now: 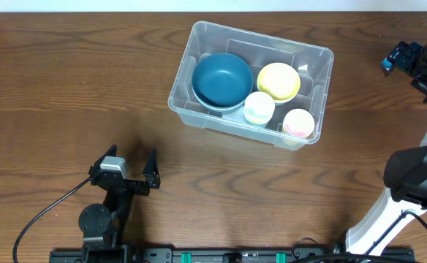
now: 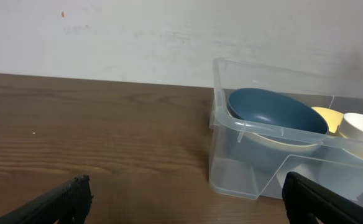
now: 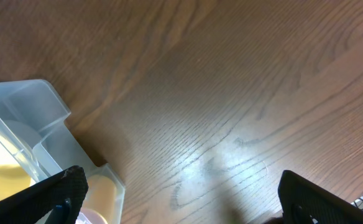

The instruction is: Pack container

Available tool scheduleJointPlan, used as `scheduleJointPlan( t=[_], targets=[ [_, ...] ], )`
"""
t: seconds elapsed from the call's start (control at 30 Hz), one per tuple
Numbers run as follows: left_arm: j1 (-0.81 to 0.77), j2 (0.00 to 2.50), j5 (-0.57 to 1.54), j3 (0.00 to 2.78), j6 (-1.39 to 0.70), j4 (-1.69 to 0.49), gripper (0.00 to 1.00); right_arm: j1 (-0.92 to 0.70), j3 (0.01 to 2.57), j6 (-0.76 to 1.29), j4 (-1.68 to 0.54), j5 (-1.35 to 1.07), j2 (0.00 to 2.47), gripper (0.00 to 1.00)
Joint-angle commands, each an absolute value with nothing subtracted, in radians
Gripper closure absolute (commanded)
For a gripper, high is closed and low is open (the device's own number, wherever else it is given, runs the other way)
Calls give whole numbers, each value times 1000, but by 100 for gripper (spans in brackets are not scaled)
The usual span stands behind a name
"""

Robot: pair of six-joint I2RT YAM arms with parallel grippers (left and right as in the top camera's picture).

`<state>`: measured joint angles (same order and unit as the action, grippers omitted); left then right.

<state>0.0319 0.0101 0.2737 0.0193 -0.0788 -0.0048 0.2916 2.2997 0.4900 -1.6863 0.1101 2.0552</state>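
Clear plastic, the container (image 1: 221, 123) sits mid-table (image 1: 53, 73), well ahead of the left gripper (image 1: 131, 162), whose fingers are spread and empty. In the left wrist view it stands ahead to the right (image 2: 237, 168). In the right wrist view its corner (image 3: 38, 106) lies just beside the left finger of the right gripper (image 3: 178, 199), also spread wide and empty.

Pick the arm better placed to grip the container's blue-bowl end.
Left, probably. The left fingers are open and face the container end holding the blue bowl, close by. The right fingers, also open, hover past the opposite end.
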Motion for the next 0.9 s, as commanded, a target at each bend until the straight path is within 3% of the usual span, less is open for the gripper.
scheduleJointPlan(
  t=[0.0, 0.6, 0.87],
  targets=[
    [36, 4, 276, 4, -87, -46, 2, 292, 2299, 501, -1687, 123, 2061, 1],
    [36, 4, 276, 4, -87, -46, 2, 294, 2299, 501, -1686, 123, 2053, 1],
    [36, 4, 276, 4, -87, -46, 2, 238, 2298, 501, -1687, 124, 1842, 1]
  ],
)
